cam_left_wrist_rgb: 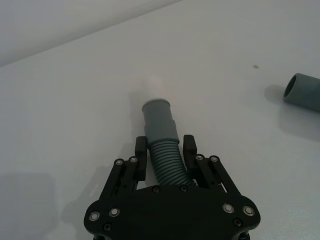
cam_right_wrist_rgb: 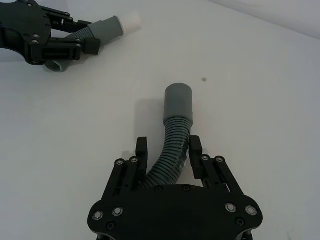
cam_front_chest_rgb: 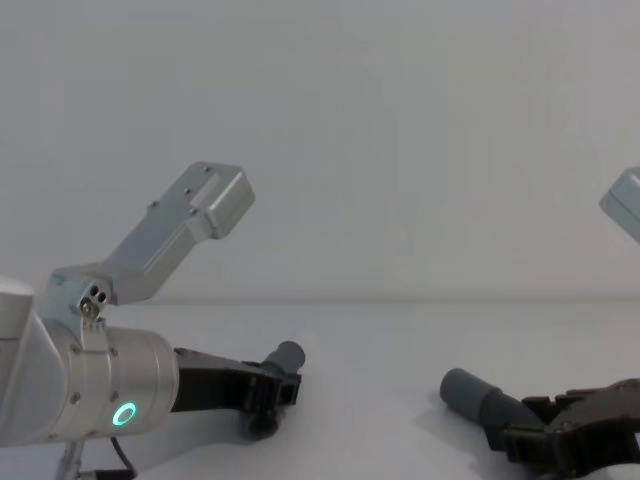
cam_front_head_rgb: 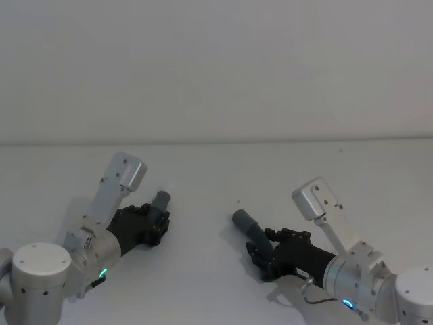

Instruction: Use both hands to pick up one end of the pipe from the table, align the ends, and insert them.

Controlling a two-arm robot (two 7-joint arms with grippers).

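With open fingers, left hand straddles white-tipped pipe, right hand the other pipe.

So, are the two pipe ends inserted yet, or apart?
Apart. The short hose at the left gripper and the longer hose at the right gripper have bare table between their cuffs.

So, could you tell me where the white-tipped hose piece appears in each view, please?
Head view: the white-tipped hose piece sits left of centre, at the left gripper.
Left wrist view: the piece juts out between that gripper's fingers.
Right wrist view: the piece is farther off, beyond the other hose piece.
Chest view: the piece is low, left of centre.
Shared landmark: the other hose piece's plain grey cuff, at the right gripper.
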